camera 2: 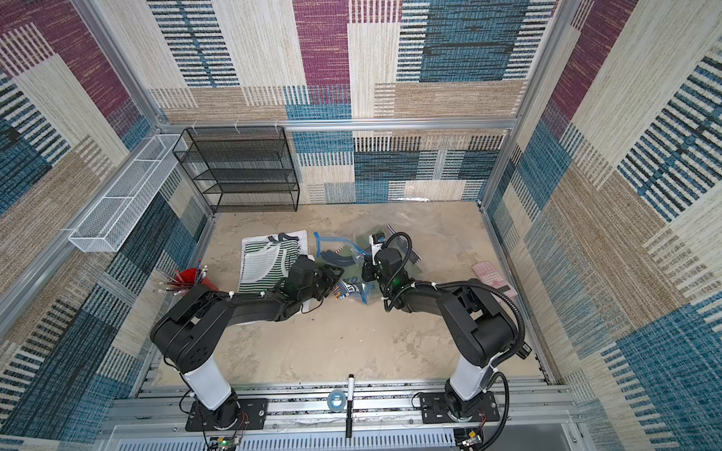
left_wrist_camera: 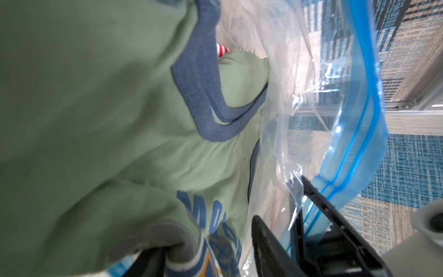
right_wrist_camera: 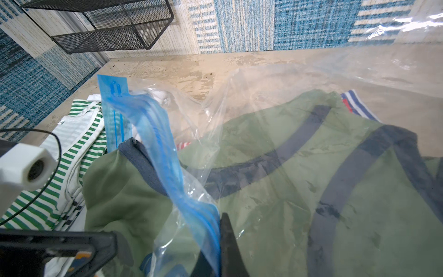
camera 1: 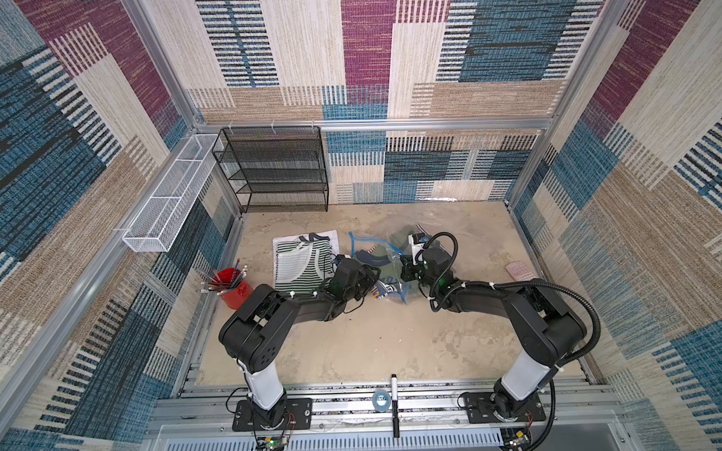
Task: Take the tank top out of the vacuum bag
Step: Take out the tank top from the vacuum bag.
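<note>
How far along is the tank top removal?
Done: bag mouth open, part of the green tank top outside the vacuum bag. In hand: left gripper is closing on the top, right gripper pinches the blue zip strip. Remaining: most of the top is inside.

My stereo head looks steeply down from above my bases toward the back wall; both top views share the whole table [camera 1: 371, 343] and vacuum bag [camera 1: 385, 254] [camera 2: 351, 254]. My left wrist camera sits close against the green tank top [left_wrist_camera: 96, 120]; my right looks low across the bag toward the black mesh rack [right_wrist_camera: 107, 26]. Both share the blue zip strip [left_wrist_camera: 359, 120] [right_wrist_camera: 158, 148].
</note>
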You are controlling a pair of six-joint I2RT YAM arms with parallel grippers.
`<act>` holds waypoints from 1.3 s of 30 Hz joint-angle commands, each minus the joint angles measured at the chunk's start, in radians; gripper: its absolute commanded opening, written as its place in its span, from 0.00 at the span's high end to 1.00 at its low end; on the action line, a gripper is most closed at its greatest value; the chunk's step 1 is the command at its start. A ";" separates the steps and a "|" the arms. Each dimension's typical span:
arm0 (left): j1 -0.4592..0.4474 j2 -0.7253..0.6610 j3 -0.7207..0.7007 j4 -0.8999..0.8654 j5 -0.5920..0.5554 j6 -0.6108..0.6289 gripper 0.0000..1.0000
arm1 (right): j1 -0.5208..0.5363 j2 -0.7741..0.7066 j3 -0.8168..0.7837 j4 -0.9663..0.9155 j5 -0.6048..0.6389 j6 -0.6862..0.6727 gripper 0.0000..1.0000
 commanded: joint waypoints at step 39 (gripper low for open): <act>-0.002 -0.488 0.245 -0.598 -0.041 0.251 1.00 | -0.010 0.009 0.025 -0.022 0.025 0.023 1.00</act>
